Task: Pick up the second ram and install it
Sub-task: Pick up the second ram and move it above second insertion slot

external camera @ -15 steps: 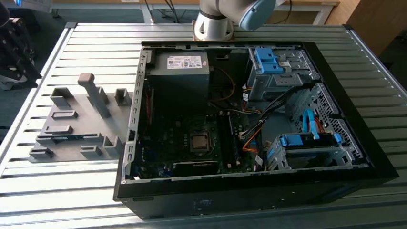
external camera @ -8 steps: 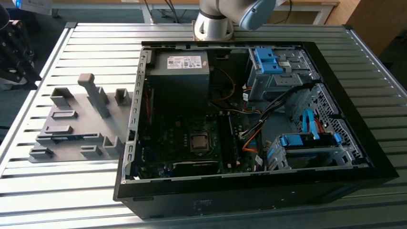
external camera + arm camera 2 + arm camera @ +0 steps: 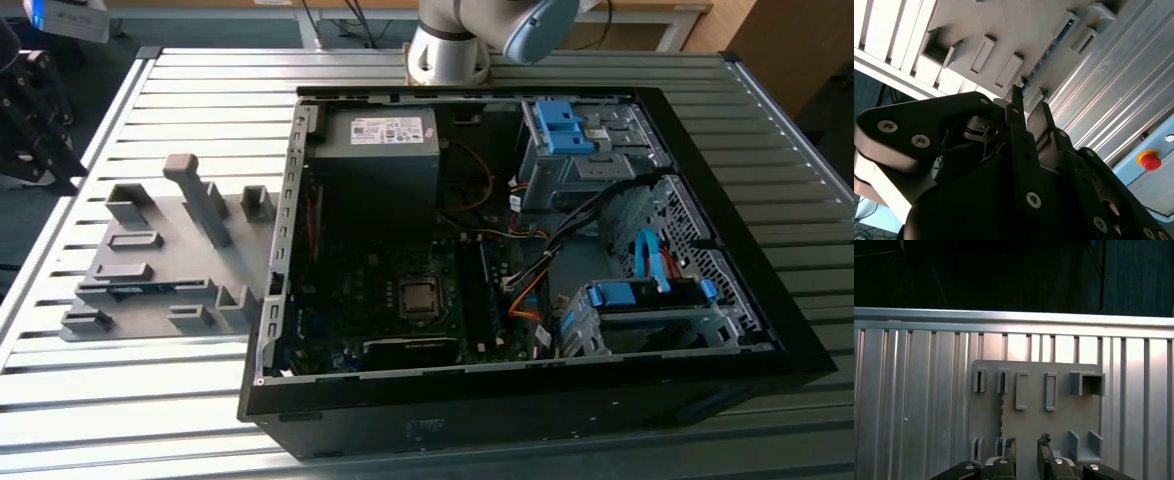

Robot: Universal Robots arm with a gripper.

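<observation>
- The gripper (image 3: 1027, 444), black metal with screw heads, hangs over a grey plastic fixture plate (image 3: 1064, 415). Its jaws stand a narrow way apart with nothing between them.
- The second ram (image 3: 1001, 412), a long, thin, dark memory board, stands on edge in the plate, carried by a slotted grey block at each end. It is just beside one of the jaws and not touched by either.
- In the second wrist view the same board (image 3: 1046, 57) runs as a dark line away from the jaws across the plate.
- In the exterior view the plate (image 3: 174, 265) lies on a ribbed aluminium counter (image 3: 200, 100), at the exterior view's left of an open black computer case (image 3: 534, 410). The board (image 3: 150, 290) shows there as a dark strip low on the plate.
- Inside the case, a grey power supply box (image 3: 380, 150) carries a white label (image 3: 380, 130). Its print cannot be made out.
- 2 blue plastic drive brackets (image 3: 561, 125) (image 3: 627, 295) sit on the case's far side from the plate.
- A round red stop button (image 3: 1150, 161) sits beyond the counter's edge.
</observation>
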